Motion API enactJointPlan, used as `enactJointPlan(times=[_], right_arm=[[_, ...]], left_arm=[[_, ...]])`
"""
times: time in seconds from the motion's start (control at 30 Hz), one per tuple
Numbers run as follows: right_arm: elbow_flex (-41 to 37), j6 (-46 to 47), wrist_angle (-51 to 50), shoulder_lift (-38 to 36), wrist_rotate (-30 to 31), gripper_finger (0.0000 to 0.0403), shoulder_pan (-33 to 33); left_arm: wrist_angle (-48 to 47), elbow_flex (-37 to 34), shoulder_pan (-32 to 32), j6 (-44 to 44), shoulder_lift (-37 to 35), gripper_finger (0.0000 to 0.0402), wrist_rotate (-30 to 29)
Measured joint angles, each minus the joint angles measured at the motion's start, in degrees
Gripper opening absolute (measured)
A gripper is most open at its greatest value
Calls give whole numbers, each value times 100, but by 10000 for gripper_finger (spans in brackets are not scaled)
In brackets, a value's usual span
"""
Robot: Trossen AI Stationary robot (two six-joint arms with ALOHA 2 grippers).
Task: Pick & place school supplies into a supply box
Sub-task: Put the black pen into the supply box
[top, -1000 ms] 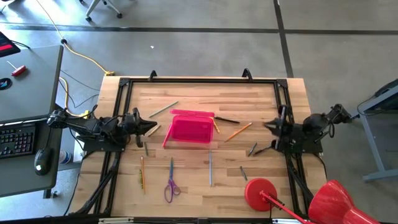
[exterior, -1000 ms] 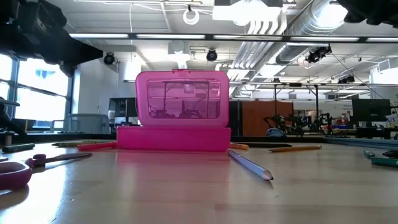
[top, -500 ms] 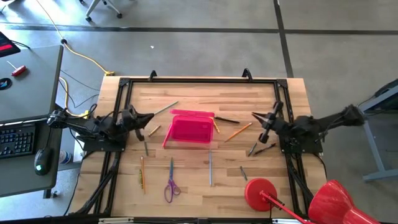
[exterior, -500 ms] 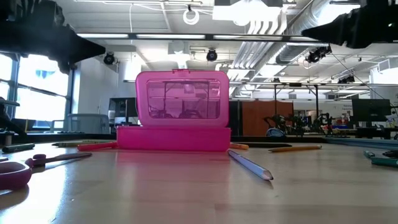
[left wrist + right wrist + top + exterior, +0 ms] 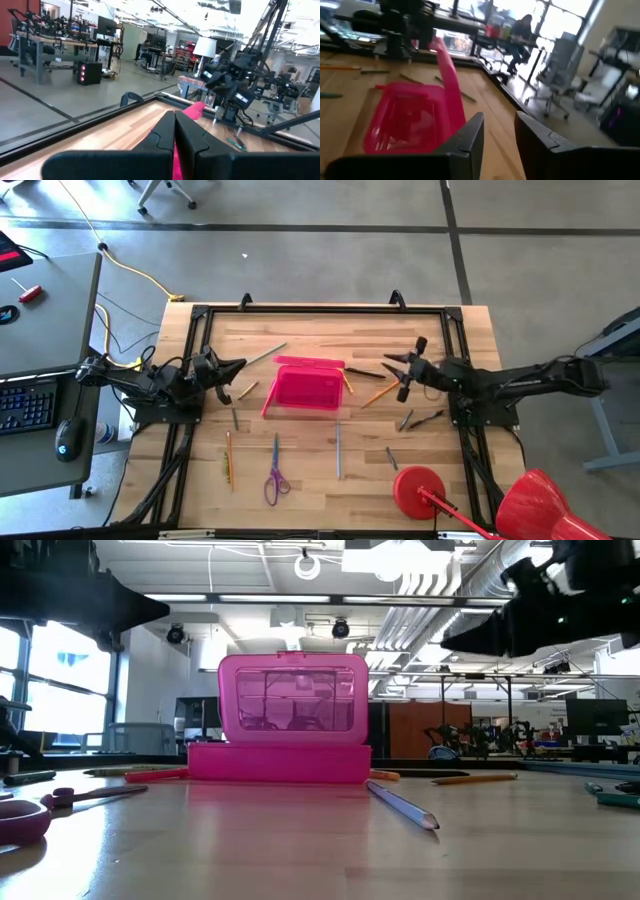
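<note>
The pink supply box [image 5: 303, 390] sits mid-table with its lid [image 5: 293, 695] standing open on the far side. Pencils and pens lie flat around it: an orange pencil [image 5: 383, 391] and a black pen [image 5: 365, 373] to its right, a grey pencil [image 5: 339, 452] in front, and an orange and a green one [image 5: 228, 457] at front left. The purple-handled scissors [image 5: 275, 480] lie near the front edge. My right gripper [image 5: 398, 372] hovers open above the orange pencil, right of the box [image 5: 405, 117]. My left gripper [image 5: 238, 368] waits shut, left of the box [image 5: 192, 110].
A red round disc with a handle [image 5: 420, 488] lies at the front right corner. More pens [image 5: 406, 420] lie under the right arm, and a green one [image 5: 392, 458] nearer the front. A black frame [image 5: 320, 310] runs around the table's edges.
My right arm has stretched out from the table's right edge toward the box, and its gripper now hangs over the pens right of it. My left gripper has swung a little toward the far edge. Nothing on the table has moved.
</note>
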Motion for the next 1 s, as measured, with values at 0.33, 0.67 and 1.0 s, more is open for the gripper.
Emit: enactJointPlan(times=[0.33, 0.67, 1.0], right_arm=[[542, 1143, 310, 2026, -684, 99, -574], [1325, 542, 418, 4172, -1262, 87, -1026], [1272, 257, 1063, 4918, -1694, 87, -1143]], left_arm=[[-2, 0, 0, 3, 0, 40, 0], [-7, 0, 0, -2, 0, 40, 16], [-11, 2, 0, -10, 0, 40, 225]])
